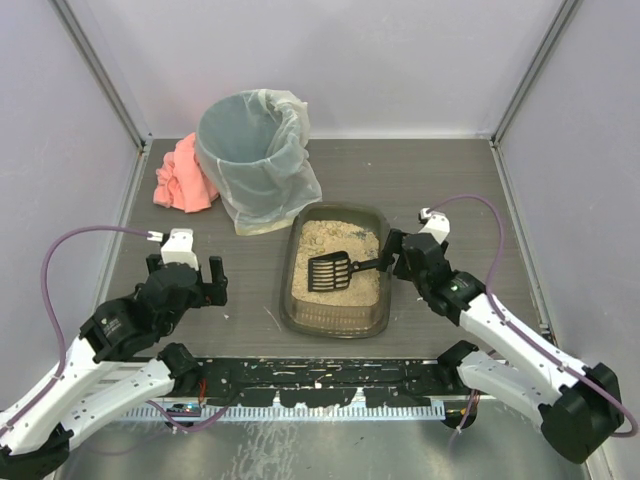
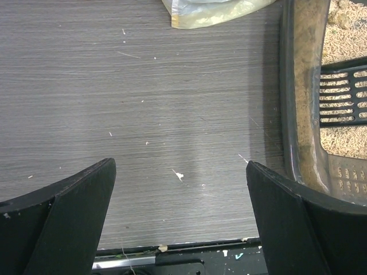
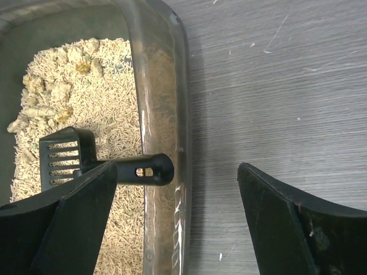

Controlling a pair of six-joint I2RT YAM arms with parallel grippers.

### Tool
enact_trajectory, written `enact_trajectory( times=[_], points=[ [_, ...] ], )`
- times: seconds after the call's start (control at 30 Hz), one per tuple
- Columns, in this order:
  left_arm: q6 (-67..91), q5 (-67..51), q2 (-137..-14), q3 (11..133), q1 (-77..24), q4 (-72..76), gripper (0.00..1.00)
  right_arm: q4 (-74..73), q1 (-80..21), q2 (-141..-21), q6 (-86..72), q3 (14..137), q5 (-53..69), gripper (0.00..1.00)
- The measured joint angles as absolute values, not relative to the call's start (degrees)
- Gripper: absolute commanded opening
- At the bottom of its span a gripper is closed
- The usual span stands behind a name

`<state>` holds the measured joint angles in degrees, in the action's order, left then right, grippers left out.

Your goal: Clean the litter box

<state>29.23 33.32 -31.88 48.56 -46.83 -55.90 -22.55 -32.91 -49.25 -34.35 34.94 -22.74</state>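
The litter box [image 1: 291, 262] is a shallow dark tray of beige litter in the table's middle. A black slotted scoop [image 1: 331, 271] lies in it, its handle pointing right over the rim. My right gripper [image 1: 400, 256] is open at that right rim [image 3: 172, 86]. The handle's end [image 3: 152, 169] sits between the jaws, close to the left finger [image 3: 74, 212], and the jaws are not shut on it. Pale clumps [image 3: 40, 97] lie at the box's far end. My left gripper [image 1: 186, 278] is open over bare table left of the box [image 2: 291, 114], with nothing between its fingers [image 2: 74, 212].
A round grey bin [image 1: 250, 150] with a clear liner stands behind the box at the back left. A pink cloth [image 1: 182, 175] lies left of it. Bits of litter speckle the table [image 2: 179, 175]. Grey walls close off the table's sides and back.
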Motion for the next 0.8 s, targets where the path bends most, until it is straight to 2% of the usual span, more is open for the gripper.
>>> enact_trajectory(
  times=[0.23,0.5,0.8],
  points=[
    [29.02,32.53,-30.3,48.56,-46.98,-55.18,0.98,-13.19,-31.11,-52.95,-37.85,29.95,-18.63,0.71],
    [28.99,32.51,-29.63,48.56,-47.16,-54.68,0.98,-0.47,-24.05,-50.48,-43.88,22.33,-6.7,0.53],
    [28.97,32.49,-29.69,48.56,-47.2,-54.57,0.98,3.57,-22.35,-46.54,-46.46,19.66,-1.02,0.3]
  ],
)
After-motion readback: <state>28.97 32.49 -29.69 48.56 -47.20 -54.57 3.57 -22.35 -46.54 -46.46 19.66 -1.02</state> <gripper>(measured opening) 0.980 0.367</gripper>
